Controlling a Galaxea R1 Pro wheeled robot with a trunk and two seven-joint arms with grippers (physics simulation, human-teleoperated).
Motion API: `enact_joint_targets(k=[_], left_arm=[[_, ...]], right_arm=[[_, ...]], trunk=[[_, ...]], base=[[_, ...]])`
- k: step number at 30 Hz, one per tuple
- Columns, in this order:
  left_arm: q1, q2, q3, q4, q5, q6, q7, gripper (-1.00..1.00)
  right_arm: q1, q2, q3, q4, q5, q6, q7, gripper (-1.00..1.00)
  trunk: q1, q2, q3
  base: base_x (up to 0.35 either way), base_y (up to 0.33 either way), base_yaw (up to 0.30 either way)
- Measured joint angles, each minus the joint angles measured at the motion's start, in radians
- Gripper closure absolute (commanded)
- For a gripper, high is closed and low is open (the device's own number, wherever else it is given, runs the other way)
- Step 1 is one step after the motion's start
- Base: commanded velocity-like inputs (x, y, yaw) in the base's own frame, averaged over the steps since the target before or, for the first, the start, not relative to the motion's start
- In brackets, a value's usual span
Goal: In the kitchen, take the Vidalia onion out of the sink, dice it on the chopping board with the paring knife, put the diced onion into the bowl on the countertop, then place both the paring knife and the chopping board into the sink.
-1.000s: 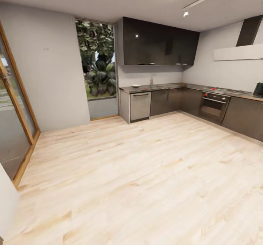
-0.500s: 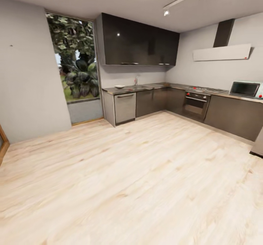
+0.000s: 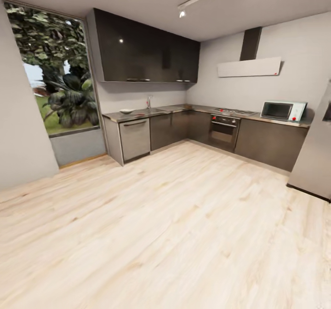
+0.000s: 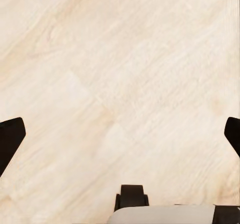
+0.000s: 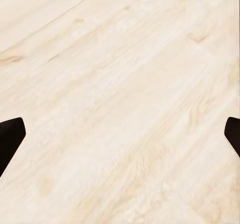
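I'm looking across a wide pale wood floor [image 3: 174, 217] to an L-shaped kitchen along the far walls. A grey countertop [image 3: 184, 108] runs over dark cabinets [image 3: 177, 127], with glossy dark wall units above and a window [image 3: 53, 74] onto greenery beside it. The sink [image 3: 148, 111] with its tap sits on the counter, a small white bowl [image 3: 126, 111] just beside it; both are too distant for detail. Left gripper [image 4: 120, 134] and right gripper [image 5: 120, 134] hang over bare floor, fingers spread wide apart.

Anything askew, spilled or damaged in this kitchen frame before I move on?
Nothing stands out. The bowl sits level on the countertop beside the sink, cabinet doors look shut, and the floor shows no spill. Both grippers hang open over floor.
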Motion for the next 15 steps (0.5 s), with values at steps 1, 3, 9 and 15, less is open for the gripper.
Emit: enact_joint_targets(k=[1,3,9,15], left_arm=[[0.0,0.0,0.0,0.0,0.0,0.0,0.0,-1.0],[0.0,0.0,0.0,0.0,0.0,0.0,0.0,-1.0],[0.0,0.0,0.0,0.0,0.0,0.0,0.0,-1.0],[0.0,0.0,0.0,0.001,0.0,0.0,0.0,-1.0]], right_arm=[[0.0,0.0,0.0,0.0,0.0,0.0,0.0,-1.0],[0.0,0.0,0.0,0.0,0.0,0.0,0.0,-1.0],[0.0,0.0,0.0,0.0,0.0,0.0,0.0,-1.0],[0.0,0.0,0.0,0.001,0.0,0.0,0.0,-1.0]], trunk=[[0.0,0.0,0.0],[0.0,0.0,0.0],[0.0,0.0,0.0],[0.0,0.0,0.0]], base=[[0.344,0.0,-0.292],[0.344,0.0,-0.292],[0.344,0.0,-0.271],[0.344,0.0,-0.212]])
